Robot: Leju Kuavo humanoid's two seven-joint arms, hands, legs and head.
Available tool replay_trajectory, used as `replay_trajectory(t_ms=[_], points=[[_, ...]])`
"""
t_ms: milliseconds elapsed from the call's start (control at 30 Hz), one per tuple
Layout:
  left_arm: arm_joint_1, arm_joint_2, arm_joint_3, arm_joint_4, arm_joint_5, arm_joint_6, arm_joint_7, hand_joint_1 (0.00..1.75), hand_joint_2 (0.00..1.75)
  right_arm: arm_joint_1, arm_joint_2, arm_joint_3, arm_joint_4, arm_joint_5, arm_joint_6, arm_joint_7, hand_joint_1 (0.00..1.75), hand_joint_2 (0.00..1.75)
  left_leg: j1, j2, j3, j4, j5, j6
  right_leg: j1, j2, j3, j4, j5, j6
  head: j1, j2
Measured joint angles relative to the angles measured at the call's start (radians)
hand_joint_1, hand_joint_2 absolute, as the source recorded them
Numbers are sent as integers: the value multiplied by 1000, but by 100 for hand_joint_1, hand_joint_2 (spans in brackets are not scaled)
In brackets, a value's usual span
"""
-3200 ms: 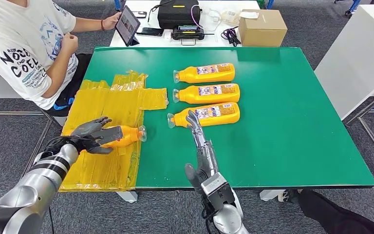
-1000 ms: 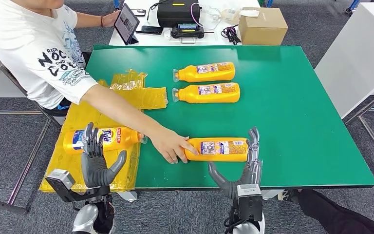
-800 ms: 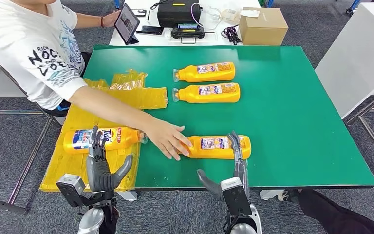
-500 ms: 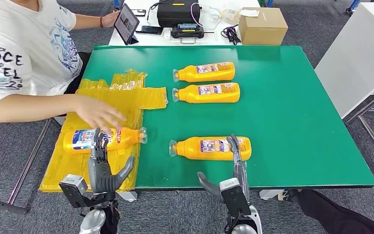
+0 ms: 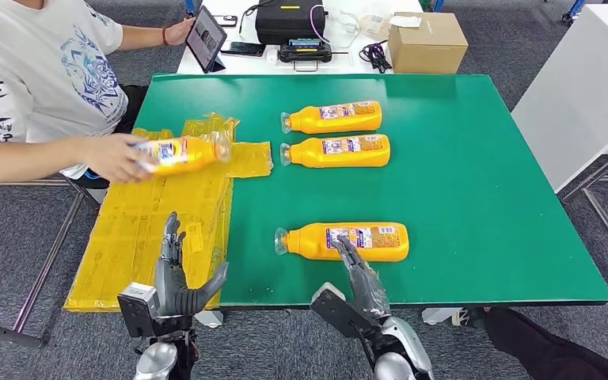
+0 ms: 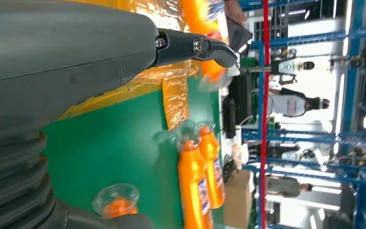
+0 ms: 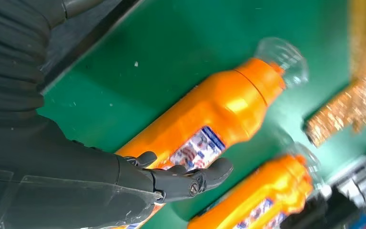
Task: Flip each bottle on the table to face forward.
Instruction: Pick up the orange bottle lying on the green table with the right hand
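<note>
Right hand [image 5: 358, 279] fingers cover the nearest bottle's [image 5: 340, 241] lower edge.

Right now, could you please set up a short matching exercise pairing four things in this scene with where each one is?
Things:
1. nearest bottle
2. bottle with the colourful label
3. cardboard box
4. left hand

Places:
A. on the white table beyond the green table
B. lying alone on the green table just ahead of the right hand
C. open above the near end of the yellow plastic sheets
D. held in a person's hand over those sheets

Pairs: 1-B, 2-D, 3-A, 4-C
</note>
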Motion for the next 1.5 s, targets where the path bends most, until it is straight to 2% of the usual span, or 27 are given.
replay_trajectory(t_ms=[233, 367, 933, 1067, 1333, 1500], points=[[-20, -4, 2, 71, -45, -11, 0, 0, 175, -192, -63, 46, 127, 39, 91, 61, 0, 175, 0, 0, 0, 0, 1, 1, 0, 0, 0, 0, 0, 0, 0, 0], [-25, -5, 3, 90, -47, -14, -1, 0, 175, -252, -82, 59, 166, 32, 104, 63, 0, 175, 0, 0, 0, 0, 1, 1, 0, 0, 0, 0, 0, 0, 0, 0], [-32, -6, 15, 108, -82, 3, -1, 0, 175, -295, -105, 90, 200, 29, 103, 70, 0, 175, 0, 0, 0, 0, 1, 1, 0, 0, 0, 0, 0, 0, 0, 0], [-32, -6, 14, 93, -135, 33, -2, 0, 175, -307, -110, 108, 196, -8, 135, 71, 0, 175, 0, 0, 0, 0, 1, 1, 0, 0, 0, 0, 0, 0, 0, 0], [-32, -6, 10, 45, -117, -4, 7, 0, 175, -321, -132, 124, 201, -53, 143, 67, 0, 175, 0, 0, 0, 0, 1, 1, 0, 0, 0, 0, 0, 0, 0, 0], [-30, -6, 11, 45, -101, -13, 4, 0, 175, -326, -154, 113, 181, -142, 165, 15, 0, 175, 0, 0, 0, 0, 1, 1, 0, 0, 0, 0, 0, 0, 0, 0]])
